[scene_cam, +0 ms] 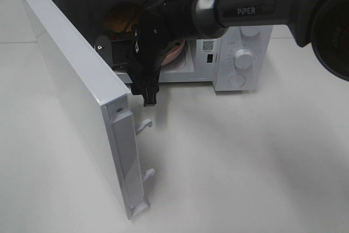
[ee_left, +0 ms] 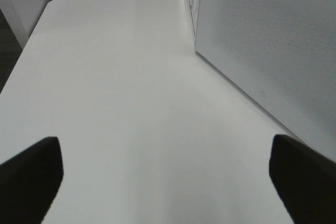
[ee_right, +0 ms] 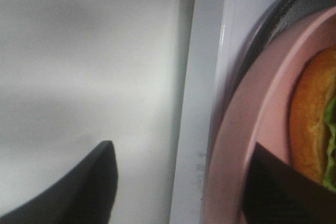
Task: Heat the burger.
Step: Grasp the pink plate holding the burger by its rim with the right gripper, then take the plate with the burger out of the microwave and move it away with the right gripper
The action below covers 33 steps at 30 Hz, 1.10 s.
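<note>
The burger [ee_right: 310,124] lies on a pink plate [ee_right: 247,145] inside the open microwave [scene_cam: 240,58]. The right wrist view shows only its orange bun edge and some green. In the high view its brown bun [scene_cam: 122,17] shows deep in the cavity behind the arm, with the pink plate [scene_cam: 177,53] beside it. My right gripper [scene_cam: 148,97] hangs fingers-down at the cavity's front. In its own view the right gripper [ee_right: 181,182] is open, one finger over the table, the other over the plate rim. My left gripper [ee_left: 168,182] is open over bare table beside the microwave's side wall [ee_left: 273,45].
The microwave door [scene_cam: 82,96] swings wide open toward the front left, its latch hooks [scene_cam: 145,126] sticking out. The control panel with knobs [scene_cam: 244,57] is at the right of the cavity. White table [scene_cam: 245,162] surrounds the oven.
</note>
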Each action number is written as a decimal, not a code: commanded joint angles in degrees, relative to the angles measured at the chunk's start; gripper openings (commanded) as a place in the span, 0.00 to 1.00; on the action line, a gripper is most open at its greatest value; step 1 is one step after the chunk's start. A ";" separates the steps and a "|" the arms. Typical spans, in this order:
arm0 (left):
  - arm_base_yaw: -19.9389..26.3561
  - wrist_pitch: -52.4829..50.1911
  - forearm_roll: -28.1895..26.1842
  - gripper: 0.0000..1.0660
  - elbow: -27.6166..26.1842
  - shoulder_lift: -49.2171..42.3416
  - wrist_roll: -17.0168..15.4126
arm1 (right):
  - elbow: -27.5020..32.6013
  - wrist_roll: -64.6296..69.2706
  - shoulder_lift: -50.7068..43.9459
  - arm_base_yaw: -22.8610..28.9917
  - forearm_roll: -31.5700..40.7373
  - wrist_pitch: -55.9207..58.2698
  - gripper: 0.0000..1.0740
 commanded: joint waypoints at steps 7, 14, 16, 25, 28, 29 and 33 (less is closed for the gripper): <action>0.11 -0.34 0.11 0.94 0.23 -0.17 -0.29 | 0.00 0.63 0.29 0.06 3.44 3.21 0.04; 0.11 -0.34 0.11 0.94 0.23 -0.17 -0.29 | 0.00 -0.06 -0.29 0.17 4.13 7.85 0.00; 0.11 -0.34 0.11 0.94 0.23 -0.17 -0.29 | 0.00 -0.06 -0.86 0.17 4.30 8.65 0.00; 0.11 -0.34 0.11 0.94 0.23 -0.17 -0.29 | 0.00 -3.55 -3.44 0.17 7.79 15.36 0.00; 0.11 -0.34 0.11 0.94 0.23 -0.17 -0.29 | 0.00 -4.93 -4.01 0.17 7.68 17.99 0.00; 0.11 -0.34 0.11 0.94 0.23 -0.17 -0.29 | 0.06 -5.04 -4.18 0.17 7.56 18.05 0.00; 0.11 -0.34 0.11 0.94 0.23 -0.17 -0.29 | 0.40 -5.04 -5.79 0.00 6.25 17.48 0.00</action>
